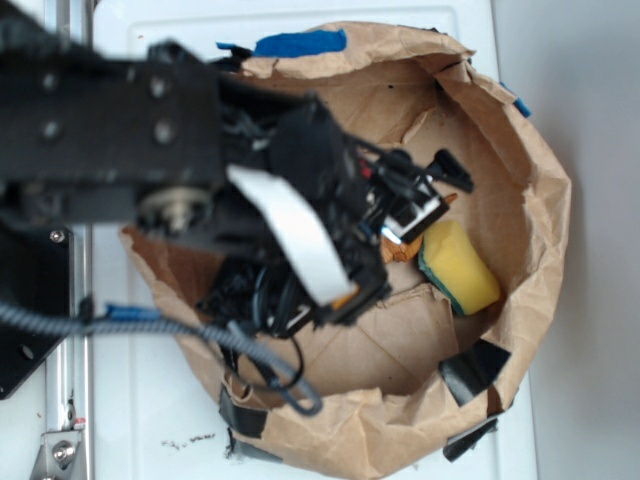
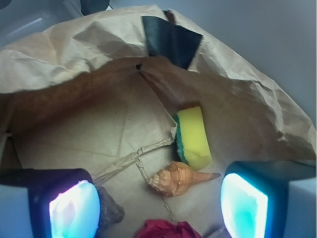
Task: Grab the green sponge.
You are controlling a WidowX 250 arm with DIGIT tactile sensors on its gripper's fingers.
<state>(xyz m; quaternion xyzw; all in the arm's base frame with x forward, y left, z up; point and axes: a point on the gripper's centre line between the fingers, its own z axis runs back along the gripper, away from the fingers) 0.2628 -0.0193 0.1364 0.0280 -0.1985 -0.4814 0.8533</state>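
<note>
In the exterior view the arm (image 1: 120,140) reaches in from the left over a shallow paper bag (image 1: 540,180) with its sides rolled down, lying on a white desk (image 1: 590,80). Blue tape (image 1: 300,43) marks the bag's far rim and black tape (image 1: 472,368) patches its near right rim.

The gripper (image 2: 158,198) hangs over the middle of the bag floor with its two pads (image 2: 74,208) spread wide, nothing between them. Low in the wrist view a dull grey lump (image 2: 110,208) sits beside the left pad (too little shows to name it), then a red crumpled thing (image 2: 166,230) at the bottom edge, then a shell (image 2: 181,178) lying on the floor between the pads.

Just past the shell, near the bag's right wall, lies the sponge (image 2: 194,136): yellow foam upward, its thin green layer showing along the left side. It is close to the shell's pointed end but seems not to touch it.

The sponge looks light and soft, so it should squash rather than slip, and a firm squeeze ought to do no harm. The best hold is probably across its short width, one pad on the green side and one on the bare yellow side. The gripper would need to move forward beyond the shell first, and the bag wall leaves little room for the right pad.
</note>
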